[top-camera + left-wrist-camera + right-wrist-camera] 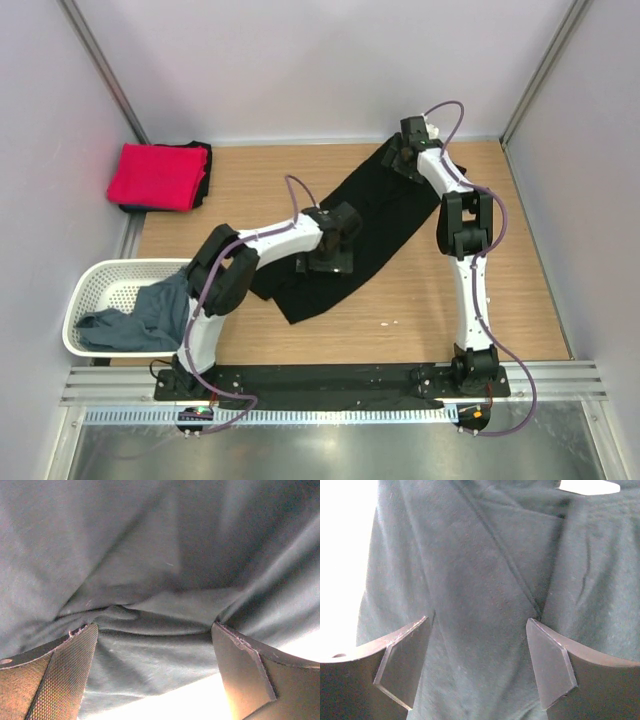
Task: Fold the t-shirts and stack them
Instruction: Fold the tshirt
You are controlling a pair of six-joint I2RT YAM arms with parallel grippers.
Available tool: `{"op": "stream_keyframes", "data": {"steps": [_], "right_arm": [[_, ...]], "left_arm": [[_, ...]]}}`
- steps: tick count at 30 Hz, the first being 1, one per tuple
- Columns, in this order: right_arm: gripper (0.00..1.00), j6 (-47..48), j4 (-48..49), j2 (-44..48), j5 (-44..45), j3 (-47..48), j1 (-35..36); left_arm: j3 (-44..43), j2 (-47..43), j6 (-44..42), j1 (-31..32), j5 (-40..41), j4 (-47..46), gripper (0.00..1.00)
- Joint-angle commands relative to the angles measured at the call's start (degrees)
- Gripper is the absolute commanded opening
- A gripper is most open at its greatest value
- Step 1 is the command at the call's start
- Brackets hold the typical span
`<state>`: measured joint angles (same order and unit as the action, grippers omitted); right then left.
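A large black t-shirt lies stretched diagonally across the wooden table. My left gripper is down on its near-middle part, jaws open, with wrinkled black cloth bunched between the fingers. My right gripper is at the shirt's far end, jaws open and straddling a seam of the cloth, gripping nothing. A bright red t-shirt lies folded at the back left. A slate grey-blue t-shirt lies crumpled in the basket.
The white lattice laundry basket stands at the table's left edge beside the left arm. A dark folded cloth shows under the red shirt. Walls close in the back and sides; bare wood lies at the right.
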<state>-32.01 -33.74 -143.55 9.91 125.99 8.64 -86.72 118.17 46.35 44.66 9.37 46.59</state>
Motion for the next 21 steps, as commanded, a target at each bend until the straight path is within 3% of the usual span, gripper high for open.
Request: {"op": "stream_keyframes", "data": {"steps": [1, 10, 14, 21], "right_arm": [[0.83, -1.5, 2.5, -6.6, -4.0, -0.5, 1.5], [0.84, -5.5, 5.6, -12.0, -4.5, 6.6, 7.2], [0.84, -3.6, 4.5, -11.1, -7.2, 9.6, 8.1], [0.91, 1.5, 3.2, 3.3, -11.6, 10.4, 8.1]], "left_arm": [[-0.2, 4.6, 2.1, 3.8, -9.0, 3.5, 0.95], [-2.4, 6.3, 4.2, 11.5, -22.1, 6.1, 0.93], [-4.9, 3.3, 2.9, 12.6, -17.1, 9.7, 0.95], [-9.1, -4.1, -4.0, 6.7, -9.7, 13.4, 0.95]]}}
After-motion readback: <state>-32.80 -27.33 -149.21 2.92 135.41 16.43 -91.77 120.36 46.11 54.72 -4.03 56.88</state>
